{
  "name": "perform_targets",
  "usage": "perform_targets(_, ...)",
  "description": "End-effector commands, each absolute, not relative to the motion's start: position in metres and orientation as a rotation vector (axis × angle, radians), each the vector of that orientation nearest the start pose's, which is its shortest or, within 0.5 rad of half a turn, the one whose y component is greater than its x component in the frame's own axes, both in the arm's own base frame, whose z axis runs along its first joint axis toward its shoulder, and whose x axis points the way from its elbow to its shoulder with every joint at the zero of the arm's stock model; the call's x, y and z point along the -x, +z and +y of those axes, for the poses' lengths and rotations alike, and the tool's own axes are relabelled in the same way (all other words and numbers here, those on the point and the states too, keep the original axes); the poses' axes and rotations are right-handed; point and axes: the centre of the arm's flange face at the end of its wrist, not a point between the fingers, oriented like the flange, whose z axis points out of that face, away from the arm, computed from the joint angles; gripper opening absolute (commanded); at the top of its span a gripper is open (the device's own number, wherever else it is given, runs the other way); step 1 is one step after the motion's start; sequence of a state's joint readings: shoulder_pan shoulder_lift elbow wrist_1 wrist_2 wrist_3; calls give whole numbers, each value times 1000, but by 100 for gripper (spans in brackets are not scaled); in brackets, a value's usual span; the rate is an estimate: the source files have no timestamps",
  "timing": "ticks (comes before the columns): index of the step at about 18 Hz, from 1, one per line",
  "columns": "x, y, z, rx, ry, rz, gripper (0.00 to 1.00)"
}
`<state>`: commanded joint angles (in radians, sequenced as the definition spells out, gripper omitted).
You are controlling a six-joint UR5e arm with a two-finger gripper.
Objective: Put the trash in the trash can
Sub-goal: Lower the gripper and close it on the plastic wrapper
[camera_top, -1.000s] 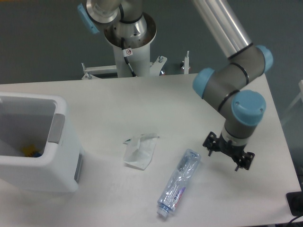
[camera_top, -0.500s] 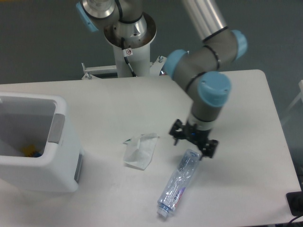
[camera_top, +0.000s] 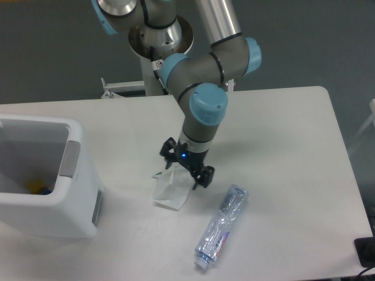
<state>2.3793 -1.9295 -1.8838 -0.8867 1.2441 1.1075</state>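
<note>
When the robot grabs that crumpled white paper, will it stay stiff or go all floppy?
Probably floppy: the crumpled paper lies thin and creased on the table, so it would likely droop from the gripper. It looks very light, so a nudge might slide it. It shouldn't roll, unlike the bottle.

Crumpled white paper (camera_top: 170, 192) is lying beside the crushed bottle (camera_top: 221, 226); the white bin (camera_top: 70, 193) is standing at left.

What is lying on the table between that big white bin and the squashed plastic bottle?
In the camera view, a crumpled white paper lies between the bin and bottle, with the pincer above its upper edge.
</note>
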Motion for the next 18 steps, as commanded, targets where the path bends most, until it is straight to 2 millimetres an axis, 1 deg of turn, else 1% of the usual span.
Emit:
perform_targets(1,292,214,508,2828,-268,433,100)
perform_targets(2,294,207,511,2832,-281,438,91)
perform_targets(4,299,192,514,2844,-308,424,66)
perform_targets(5,297,188,512,2849,-320,420,49)
perform_targets(6,297,188,512,2848,-321,426,21)
perform_targets(7,298,189,512,2848,-317,429,8)
perform_targets(12,303,194,511,2848,-304,422,6)
perform_targets(15,318,212,508,2831,-267,393,6)
perform_targets(18,325,230,511,2819,-256,371,6)
